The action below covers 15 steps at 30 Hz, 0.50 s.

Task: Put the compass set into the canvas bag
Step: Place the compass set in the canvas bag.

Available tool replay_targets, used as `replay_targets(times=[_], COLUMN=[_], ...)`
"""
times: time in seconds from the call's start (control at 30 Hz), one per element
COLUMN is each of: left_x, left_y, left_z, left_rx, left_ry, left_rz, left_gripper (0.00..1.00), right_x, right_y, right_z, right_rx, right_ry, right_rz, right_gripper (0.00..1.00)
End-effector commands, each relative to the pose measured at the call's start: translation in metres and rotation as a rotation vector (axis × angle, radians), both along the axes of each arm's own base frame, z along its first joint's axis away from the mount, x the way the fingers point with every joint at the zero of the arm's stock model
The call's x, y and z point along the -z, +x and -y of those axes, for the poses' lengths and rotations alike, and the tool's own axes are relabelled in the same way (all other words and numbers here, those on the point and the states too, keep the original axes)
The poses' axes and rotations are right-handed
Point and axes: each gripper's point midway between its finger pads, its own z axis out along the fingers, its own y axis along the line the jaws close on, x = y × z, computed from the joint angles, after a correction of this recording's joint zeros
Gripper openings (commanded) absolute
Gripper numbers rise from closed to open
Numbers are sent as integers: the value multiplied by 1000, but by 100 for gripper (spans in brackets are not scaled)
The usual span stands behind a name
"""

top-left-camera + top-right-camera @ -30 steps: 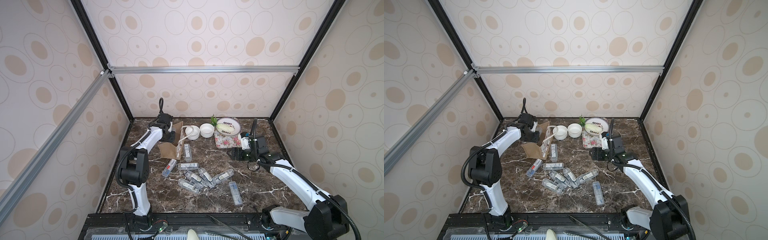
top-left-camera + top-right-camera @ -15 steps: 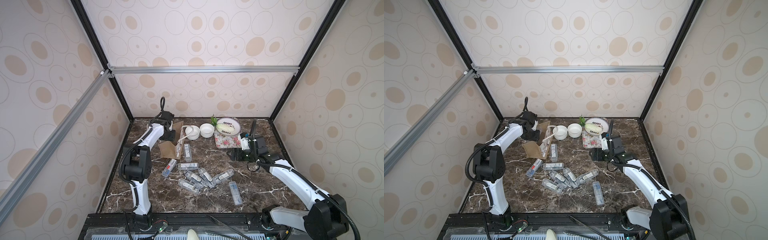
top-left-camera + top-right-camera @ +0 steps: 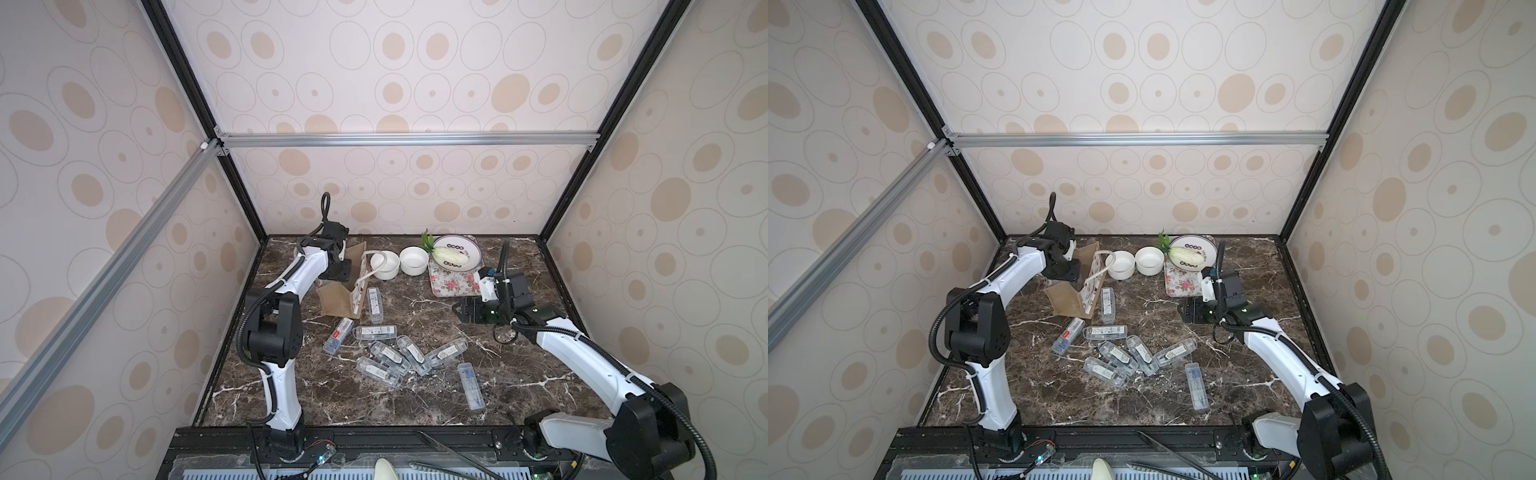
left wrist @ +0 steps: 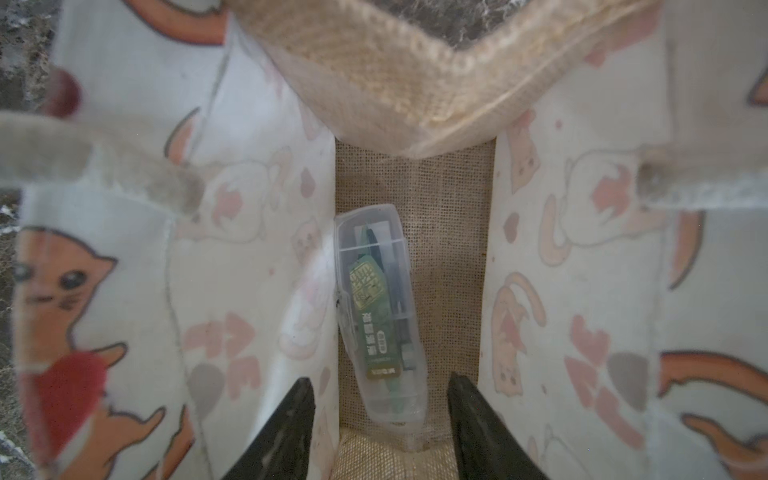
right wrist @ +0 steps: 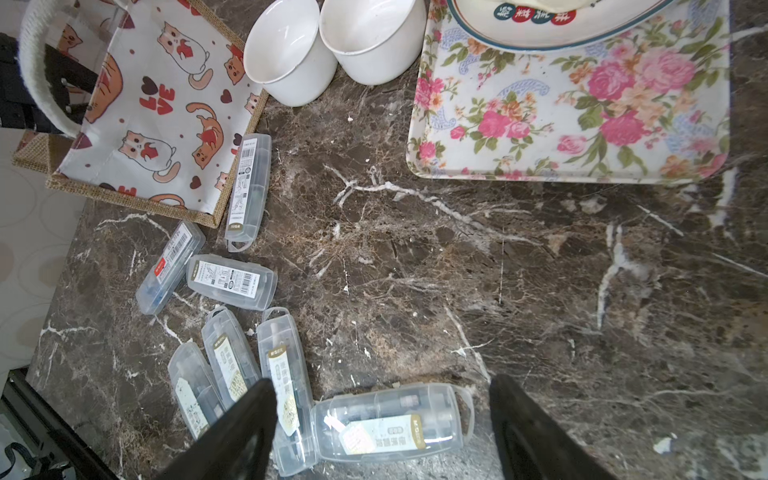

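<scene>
Lying flat on the burlap floor inside the canvas bag (image 4: 582,270) is the compass set (image 4: 378,307), a clear case with a green label facing up. Over the bag's open mouth hangs the left gripper (image 4: 380,378), its fingers released, spread wider than the case and not touching it. Well apart from the bag, the right gripper (image 5: 382,380) hovers above the dark marble table (image 5: 540,291), fingers likewise spread and empty. One loose case (image 5: 248,191) lies just beside the bag's cat-printed panel; other cases (image 5: 231,282) are scattered near the bag. Two white bowls (image 5: 289,54) stand just beside the bag, a floral tray (image 5: 561,124) bearing a patterned plate (image 5: 540,31) beyond them
</scene>
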Motion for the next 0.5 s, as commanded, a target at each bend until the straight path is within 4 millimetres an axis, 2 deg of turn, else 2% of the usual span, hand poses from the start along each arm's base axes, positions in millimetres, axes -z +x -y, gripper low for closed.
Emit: replay_targets(times=[0.0, 0.03, 0.17, 0.27, 0.37, 0.47], left_x=[-12, -21, -79, -115, -132, -132], left_y=[0, 2, 9, 2, -18, -48], left_z=[3, 3, 3, 2, -3, -11], left_rx=[10, 7, 1, 6, 11, 11], left_ry=[-5, -13, -41, -51, -44, -34], left_rz=[22, 50, 202, 273, 300, 298], left_gripper=[54, 54, 60, 63, 65, 67], right_x=[3, 1, -3, -6, -8, -12], right_y=[-6, -6, -5, -4, -3, -3], right_z=[0, 1, 1, 0, 0, -1], right_rx=[-7, -7, -10, -13, -13, -20], right_ry=[-15, -16, -16, -14, -13, -16], right_rz=[0, 3, 16, 20, 25, 34], right_gripper=[82, 82, 83, 82, 82, 82])
